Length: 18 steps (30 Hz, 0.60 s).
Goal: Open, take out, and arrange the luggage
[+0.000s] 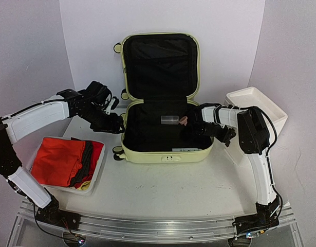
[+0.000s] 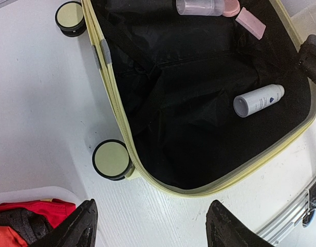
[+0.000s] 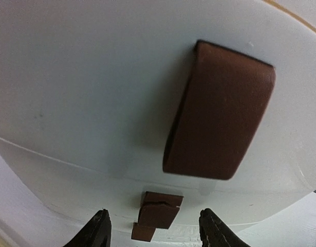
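Lying open on the table [image 1: 163, 190], the luggage [image 1: 165, 154] is found between the two grippers. Its lid is propped upright at the back and its black lining is exposed.

The left gripper [image 1: 115, 123] is held just outside the case's left wall, near the front-left wheel [image 2: 111, 158]. In the left wrist view its fingers [image 2: 75, 226] are spread wide, with only bare table between them; nothing is gripped. The lower shell is seen ahead of this gripper and to its right. Inside, a white bottle [image 2: 258, 100] is lying on its side. Farther off, a clear bottle with a pink cap [image 2: 201, 6] and a pink slab [image 2: 249, 22] are noted near the hinge side.

The right gripper [image 1: 193, 127] is positioned just outside the case's right wall. In the right wrist view its fingers are parted and nothing is clamped between them. Directly ahead of them the view is filled by a pale curved surface [image 3: 96, 77]. A brown block [image 3: 219, 110] is seen on it, with smaller brown pieces [image 3: 159, 206] nearer the fingertips. What this surface is cannot be told.

On the near side of the left gripper, a white basket [image 1: 98, 172] holding red and dark cloth [image 1: 60, 159] is recorded. Beyond the right arm, a white box [image 1: 255, 100] is noted.
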Each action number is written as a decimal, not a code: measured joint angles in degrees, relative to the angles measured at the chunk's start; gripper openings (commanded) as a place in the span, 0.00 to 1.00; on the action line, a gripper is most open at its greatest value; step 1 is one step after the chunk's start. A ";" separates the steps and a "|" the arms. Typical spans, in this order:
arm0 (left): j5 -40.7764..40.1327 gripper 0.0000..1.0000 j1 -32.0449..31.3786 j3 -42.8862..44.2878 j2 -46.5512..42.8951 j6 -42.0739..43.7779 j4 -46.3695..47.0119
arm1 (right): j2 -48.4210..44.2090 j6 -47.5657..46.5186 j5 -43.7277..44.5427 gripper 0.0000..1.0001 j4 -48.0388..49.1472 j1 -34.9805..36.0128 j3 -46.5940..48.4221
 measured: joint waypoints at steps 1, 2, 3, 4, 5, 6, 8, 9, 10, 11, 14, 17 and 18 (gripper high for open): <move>0.00 0.73 0.00 0.00 0.00 0.02 0.07 | 0.00 0.04 0.17 0.56 0.02 -0.35 0.07; 0.00 0.73 0.00 0.00 0.00 0.02 0.17 | 0.00 0.09 0.31 0.56 0.00 -0.55 0.07; 0.02 0.73 0.00 0.00 0.00 0.04 0.22 | 0.00 0.20 0.35 0.56 0.00 -0.87 0.09; 0.02 0.73 0.00 0.00 0.00 0.04 0.20 | 0.00 0.22 0.17 0.58 0.04 -1.14 0.15; 0.02 0.74 0.00 0.00 0.02 0.07 0.22 | 0.00 0.17 0.17 0.59 0.07 -1.14 0.28; 0.02 0.74 0.00 0.00 0.13 0.09 0.22 | 0.00 -0.07 0.35 0.62 0.02 -0.90 0.52; 0.00 0.80 0.00 0.00 0.83 0.09 0.26 | 0.00 -1.09 1.18 0.66 -0.09 0.07 1.42; -0.02 0.82 0.00 0.02 1.57 0.11 0.31 | 0.00 -1.84 1.57 0.67 -0.17 0.66 2.08; -0.04 0.84 0.07 0.15 2.58 0.09 0.31 | 0.00 -2.54 1.92 0.68 -0.20 1.33 2.67; 0.04 0.86 0.31 0.39 3.82 0.00 0.33 | 0.00 -3.82 2.69 0.68 -0.26 2.54 3.63; 1.62 0.87 1.51 1.79 8.11 -0.35 0.26 | -0.20 -7.37 4.81 0.68 -0.15 6.25 5.20; 2.99 0.87 3.41 4.74 12.52 -0.50 0.26 | -1.27 -13.94 6.91 0.71 0.50 9.66 5.29; 3.21 0.86 3.96 5.99 13.97 -0.57 0.26 | -1.88 -18.99 7.43 0.72 2.03 10.69 5.18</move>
